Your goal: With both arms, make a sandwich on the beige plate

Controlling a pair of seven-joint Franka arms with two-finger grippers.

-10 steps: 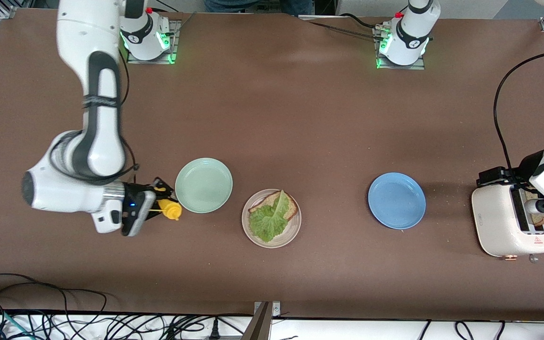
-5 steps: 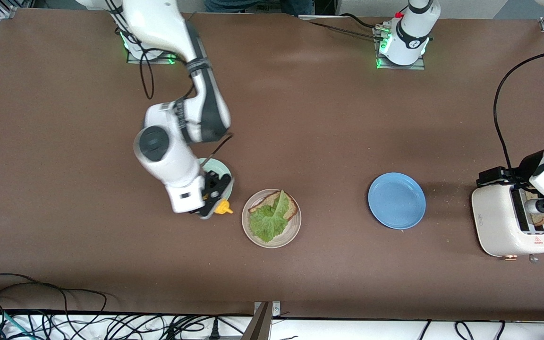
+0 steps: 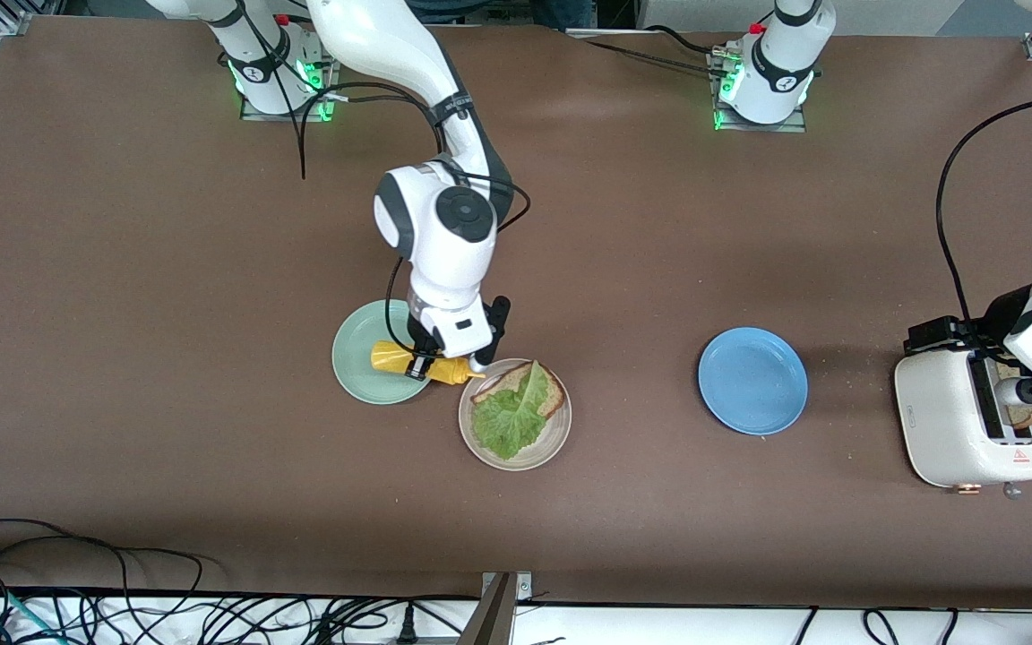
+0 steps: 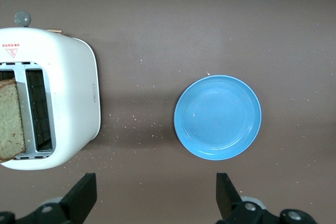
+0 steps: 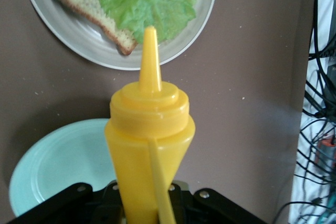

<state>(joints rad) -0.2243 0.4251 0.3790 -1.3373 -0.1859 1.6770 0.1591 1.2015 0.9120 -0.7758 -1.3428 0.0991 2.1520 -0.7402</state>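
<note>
Front view: right claw is clamped on a yellow squeeze bottle, held sideways over the gap between the mint plate and the beige plate. A second ago that arm was out at its own end of the counter; it has swung in, so the nozzle now points at the sandwich. On the beige plate there is one bread slice with the lettuce leaf on top and no top slice yet. Left claw hangs over the toaster, unchanged.

Left wrist view: fingers spread wide with nothing between them. A second bread slice stands in the toaster slot; the blue plate is bare.

Right wrist view: the bottle tip lines up with the lettuce edge. Likely next comes a sauce squeeze, then the toaster slice.
</note>
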